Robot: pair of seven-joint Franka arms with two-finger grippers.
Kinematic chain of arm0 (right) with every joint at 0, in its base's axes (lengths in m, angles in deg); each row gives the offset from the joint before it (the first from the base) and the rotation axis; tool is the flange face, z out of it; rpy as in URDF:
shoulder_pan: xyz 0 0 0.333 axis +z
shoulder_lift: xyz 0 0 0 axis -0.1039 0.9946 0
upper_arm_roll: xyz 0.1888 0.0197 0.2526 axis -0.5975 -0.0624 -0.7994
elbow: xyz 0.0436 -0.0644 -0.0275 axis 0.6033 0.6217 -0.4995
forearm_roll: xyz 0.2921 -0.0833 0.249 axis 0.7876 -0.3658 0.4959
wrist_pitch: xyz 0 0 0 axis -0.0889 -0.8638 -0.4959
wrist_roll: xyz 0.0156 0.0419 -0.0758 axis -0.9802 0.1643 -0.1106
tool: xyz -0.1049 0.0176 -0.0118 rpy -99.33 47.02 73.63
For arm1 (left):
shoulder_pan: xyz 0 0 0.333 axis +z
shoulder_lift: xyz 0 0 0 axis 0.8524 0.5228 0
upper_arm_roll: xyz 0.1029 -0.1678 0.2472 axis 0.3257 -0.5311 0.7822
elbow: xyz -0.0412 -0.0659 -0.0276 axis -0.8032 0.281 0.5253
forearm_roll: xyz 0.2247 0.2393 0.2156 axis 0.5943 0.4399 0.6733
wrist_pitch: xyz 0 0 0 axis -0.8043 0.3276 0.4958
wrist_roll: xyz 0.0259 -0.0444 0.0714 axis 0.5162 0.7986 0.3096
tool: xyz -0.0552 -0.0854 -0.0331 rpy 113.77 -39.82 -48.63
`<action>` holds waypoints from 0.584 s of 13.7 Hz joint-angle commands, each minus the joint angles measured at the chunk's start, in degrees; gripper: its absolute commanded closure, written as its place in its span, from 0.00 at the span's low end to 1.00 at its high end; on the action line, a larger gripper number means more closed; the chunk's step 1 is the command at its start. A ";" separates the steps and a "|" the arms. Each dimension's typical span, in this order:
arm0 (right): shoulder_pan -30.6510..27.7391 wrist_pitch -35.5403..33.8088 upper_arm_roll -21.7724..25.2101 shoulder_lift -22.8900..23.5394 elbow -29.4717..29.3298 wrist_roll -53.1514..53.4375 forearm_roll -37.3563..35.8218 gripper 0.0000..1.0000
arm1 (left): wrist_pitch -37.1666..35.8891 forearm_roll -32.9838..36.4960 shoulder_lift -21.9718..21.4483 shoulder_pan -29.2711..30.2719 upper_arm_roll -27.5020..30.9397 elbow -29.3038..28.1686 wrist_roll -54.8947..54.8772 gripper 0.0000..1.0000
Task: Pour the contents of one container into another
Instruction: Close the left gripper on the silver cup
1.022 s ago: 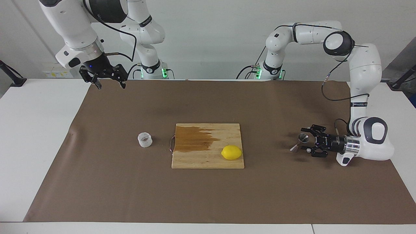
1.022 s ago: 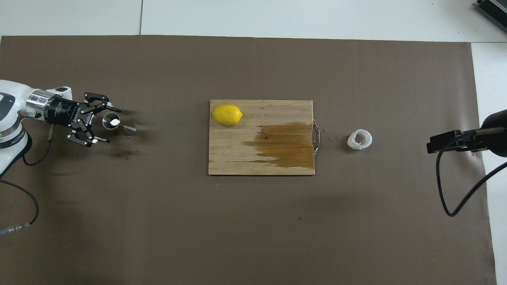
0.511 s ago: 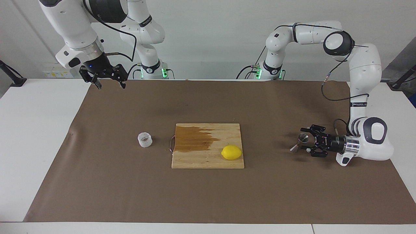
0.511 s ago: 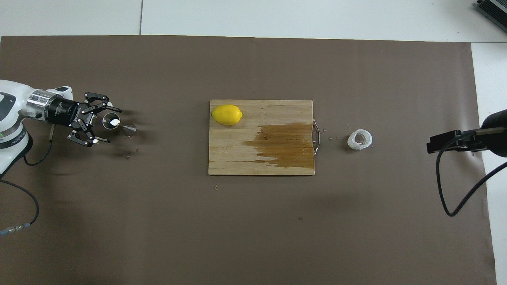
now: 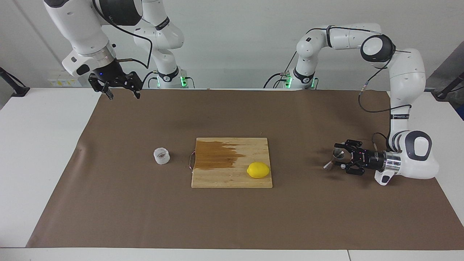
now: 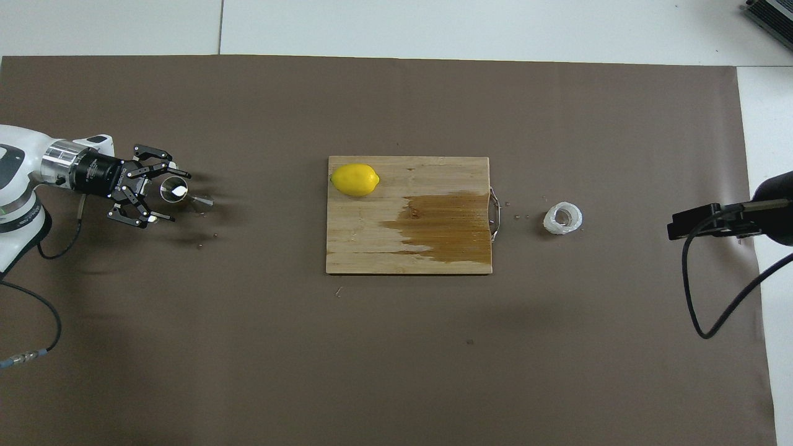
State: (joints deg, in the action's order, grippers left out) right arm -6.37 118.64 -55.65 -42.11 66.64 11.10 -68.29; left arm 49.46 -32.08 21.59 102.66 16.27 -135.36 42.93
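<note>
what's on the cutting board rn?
On the cutting board: a lemon near one corner and a dark wet-looking stain spreading from the handle end. Nothing else; whatever lies under the lemon is covered.

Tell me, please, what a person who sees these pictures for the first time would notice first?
Probably the bright yellow lemon on the stained wooden cutting board in the middle of the brown mat. Next, the left hand, low at its own end of the table, its fingers around the shiny silver hourglass-shaped metal jigger. The small translucent white plastic cup stands alone beside the board toward the right arm's end, while the right hand waits raised.
</note>
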 commanded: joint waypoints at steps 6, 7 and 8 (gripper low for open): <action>-0.65 -0.42 -0.24 -0.61 0.53 0.25 1.33 0.00 | 0.58 -0.89 0.26 0.99 -0.99 -1.11 -0.54 0.27; -0.65 -0.42 -0.24 -0.61 0.53 0.25 1.25 0.00 | 0.40 -0.89 0.26 0.99 -0.99 -1.11 -0.54 0.30; -0.65 -0.42 -0.24 -0.53 0.53 0.25 1.25 0.00 | 0.40 -0.89 0.26 0.99 -0.99 -1.11 -0.54 0.31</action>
State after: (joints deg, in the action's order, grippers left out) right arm -6.37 118.64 -55.65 -42.11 66.64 11.10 -68.29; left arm 49.44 -32.43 21.59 102.66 16.23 -135.42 42.91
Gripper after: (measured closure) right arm 0.000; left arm 0.291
